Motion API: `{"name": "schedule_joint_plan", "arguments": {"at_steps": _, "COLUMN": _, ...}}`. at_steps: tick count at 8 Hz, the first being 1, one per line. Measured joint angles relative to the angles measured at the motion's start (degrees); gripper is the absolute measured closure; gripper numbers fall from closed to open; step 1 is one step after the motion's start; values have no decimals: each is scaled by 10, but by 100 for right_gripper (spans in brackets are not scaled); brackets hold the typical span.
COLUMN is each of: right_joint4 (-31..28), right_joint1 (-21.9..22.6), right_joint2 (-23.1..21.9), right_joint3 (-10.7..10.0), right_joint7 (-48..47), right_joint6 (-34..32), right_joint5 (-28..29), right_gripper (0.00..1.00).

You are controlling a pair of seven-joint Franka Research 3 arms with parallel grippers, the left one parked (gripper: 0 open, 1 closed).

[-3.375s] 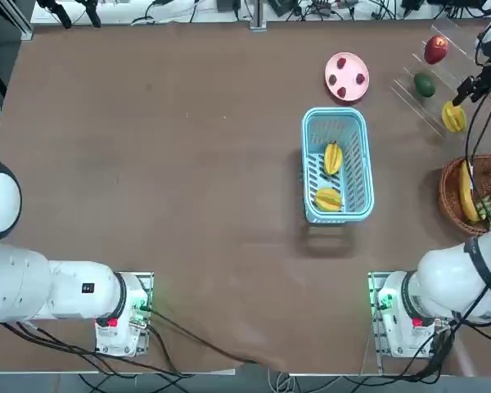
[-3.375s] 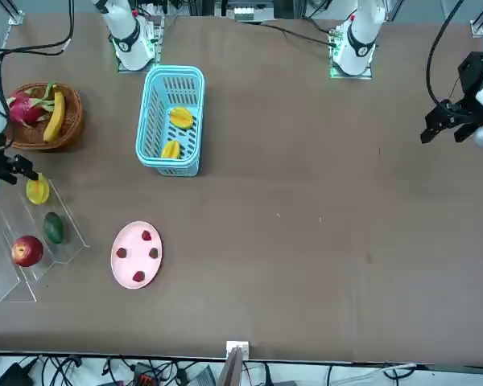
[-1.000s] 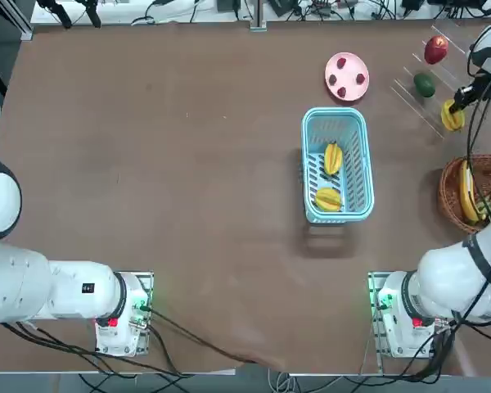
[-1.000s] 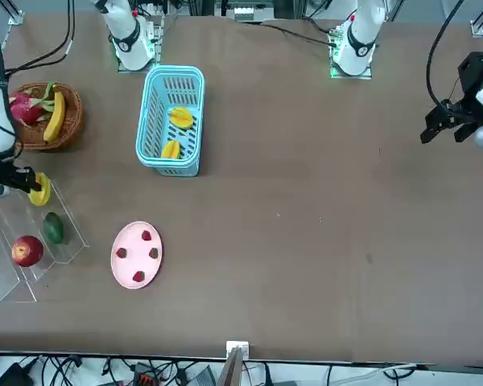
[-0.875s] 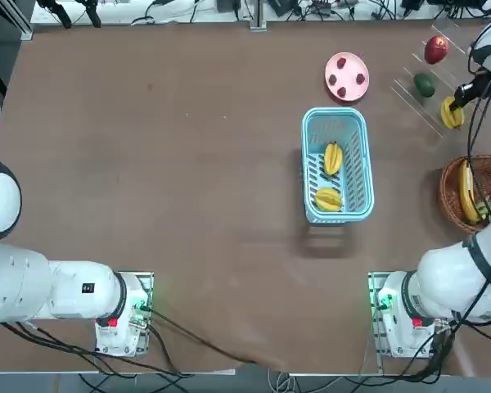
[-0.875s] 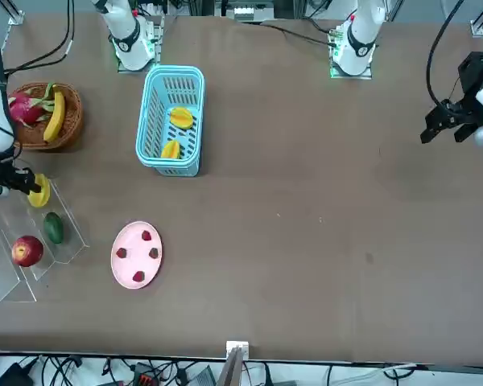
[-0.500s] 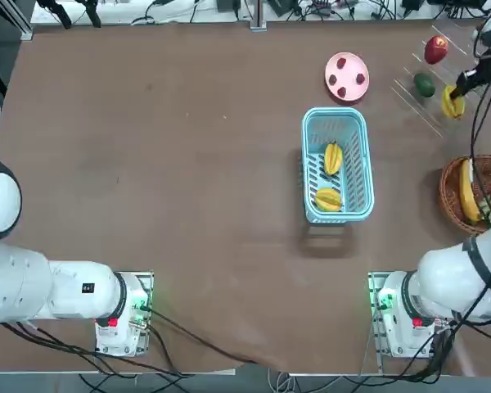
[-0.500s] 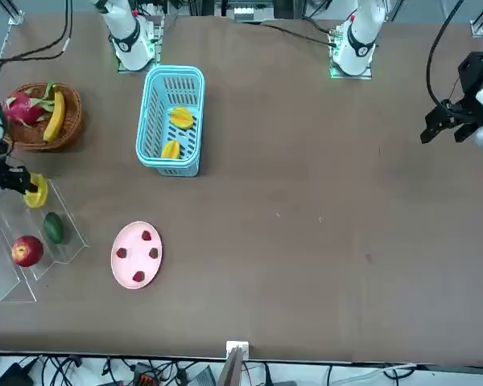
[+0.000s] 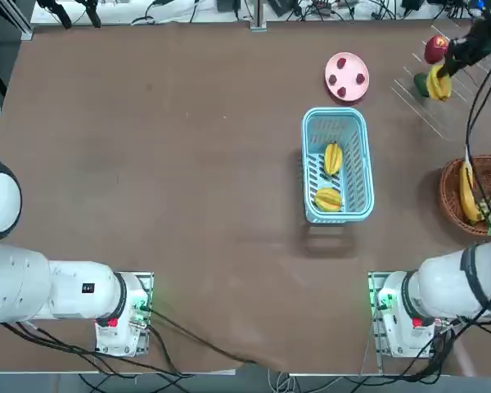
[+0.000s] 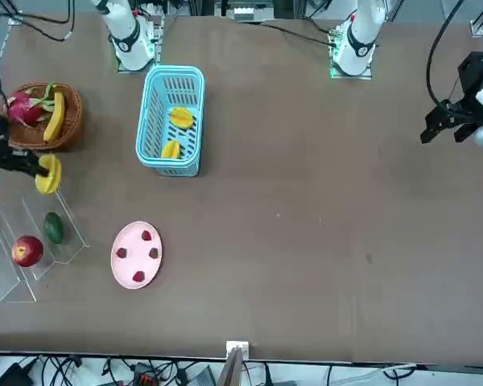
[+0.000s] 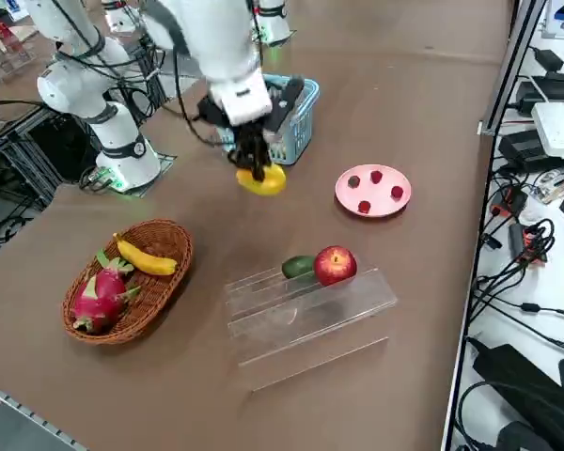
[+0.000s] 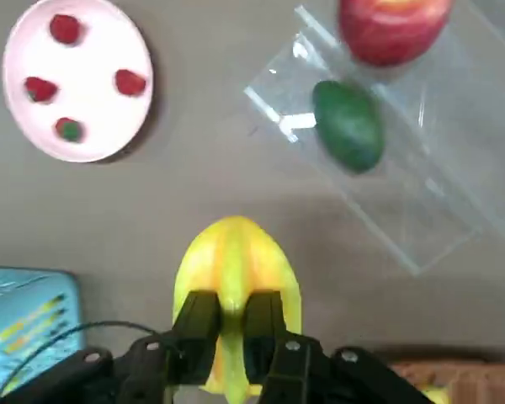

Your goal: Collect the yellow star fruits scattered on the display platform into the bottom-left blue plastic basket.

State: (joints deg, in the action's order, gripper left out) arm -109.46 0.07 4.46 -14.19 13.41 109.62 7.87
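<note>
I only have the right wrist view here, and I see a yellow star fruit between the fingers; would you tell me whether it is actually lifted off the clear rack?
Observer: Yes. In the right side view the right pincer holds the yellow star fruit in the air, clear of the display platform.
Operator: Thank you. How many star fruits are already in the blue basket?
Observer: Two lie inside the blue plastic basket, as the top view shows.
Operator: And what sits in the container whose brown edge I can just see?
Observer: That is a wicker bowl holding a banana and a dragon fruit.
</note>
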Motion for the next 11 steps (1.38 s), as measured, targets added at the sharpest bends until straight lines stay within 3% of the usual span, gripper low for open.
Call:
{"name": "schedule_joint_plan", "arguments": {"at_steps": 4, "right_joint4": -3, "right_joint1": 175, "right_joint2": -54, "right_joint3": 6, "right_joint7": -297, "right_joint6": -81, "right_joint5": -22, "right_gripper": 80}}
{"name": "schedule_joint_plan", "arguments": {"at_steps": 7, "right_joint4": -6, "right_joint1": 305, "right_joint2": -63, "right_joint3": 12, "right_joint7": -493, "right_joint6": -87, "right_joint5": -23, "right_gripper": 80}}
{"name": "schedule_joint_plan", "arguments": {"at_steps": 9, "right_joint4": -23, "right_joint1": 375, "right_joint2": -60, "right_joint3": 15, "right_joint7": -569, "right_joint6": -87, "right_joint5": -24, "right_gripper": 80}}
{"name": "schedule_joint_plan", "arguments": {"at_steps": 11, "right_joint4": -41, "right_joint1": 415, "right_joint2": -42, "right_joint3": 15, "right_joint7": -594, "right_joint6": -77, "right_joint5": -24, "right_gripper": 80}}
